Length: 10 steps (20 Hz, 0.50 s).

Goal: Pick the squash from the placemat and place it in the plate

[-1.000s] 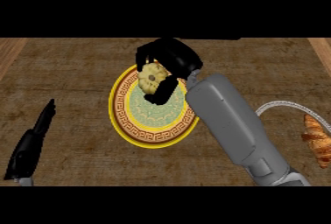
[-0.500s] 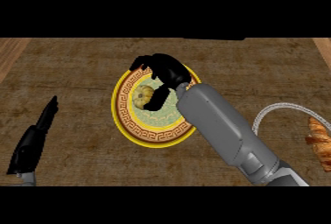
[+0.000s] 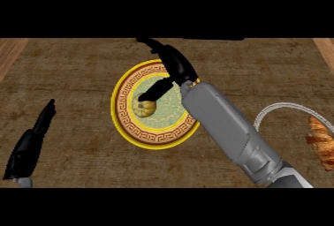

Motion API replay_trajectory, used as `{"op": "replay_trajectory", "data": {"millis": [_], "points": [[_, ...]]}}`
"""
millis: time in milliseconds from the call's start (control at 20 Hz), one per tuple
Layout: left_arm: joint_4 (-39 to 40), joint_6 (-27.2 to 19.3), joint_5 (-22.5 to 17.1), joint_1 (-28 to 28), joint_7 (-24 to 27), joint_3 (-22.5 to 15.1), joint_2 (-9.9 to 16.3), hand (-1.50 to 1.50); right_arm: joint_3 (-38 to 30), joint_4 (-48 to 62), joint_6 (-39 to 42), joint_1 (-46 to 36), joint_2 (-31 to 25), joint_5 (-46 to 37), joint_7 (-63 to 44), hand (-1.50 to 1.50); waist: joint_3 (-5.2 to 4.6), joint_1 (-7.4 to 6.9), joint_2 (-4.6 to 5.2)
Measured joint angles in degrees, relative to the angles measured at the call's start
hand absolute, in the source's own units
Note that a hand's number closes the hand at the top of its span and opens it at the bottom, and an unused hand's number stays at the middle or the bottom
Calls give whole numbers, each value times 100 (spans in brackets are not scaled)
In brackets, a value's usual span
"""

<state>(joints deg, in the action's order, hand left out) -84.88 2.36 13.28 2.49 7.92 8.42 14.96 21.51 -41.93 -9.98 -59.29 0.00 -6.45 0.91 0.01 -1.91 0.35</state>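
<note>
The squash (image 3: 145,107) lies in the plate (image 3: 124,118), on its left half, and the right hand (image 3: 171,66) is above it with straight, open fingers and only its thumb reaching down to the squash. The squash looks small, hard and bumpy, so it may roll, and it is best held around its fat middle. The left hand (image 3: 29,148) rests open far left of the plate, a croissant (image 3: 322,141) and a white placemat edge (image 3: 277,109) sit to the plate's right on the tabletop (image 3: 72,70), and nothing is in the way.
</note>
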Motion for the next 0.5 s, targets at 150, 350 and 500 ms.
{"op": "replay_trajectory", "data": {"millis": [150,350,500], "points": [[-15,-3,-4,147,99,23,-22,0,-396,-47,-156,52,-92,183,38,-150,0,69,-16],[-29,-6,-18,148,77,87,-2,0,-1083,120,84,102,-400,666,364,-150,2,91,-5],[-58,-8,6,119,45,61,-26,0,-1547,308,501,204,-690,1035,809,-150,3,90,4]]}}
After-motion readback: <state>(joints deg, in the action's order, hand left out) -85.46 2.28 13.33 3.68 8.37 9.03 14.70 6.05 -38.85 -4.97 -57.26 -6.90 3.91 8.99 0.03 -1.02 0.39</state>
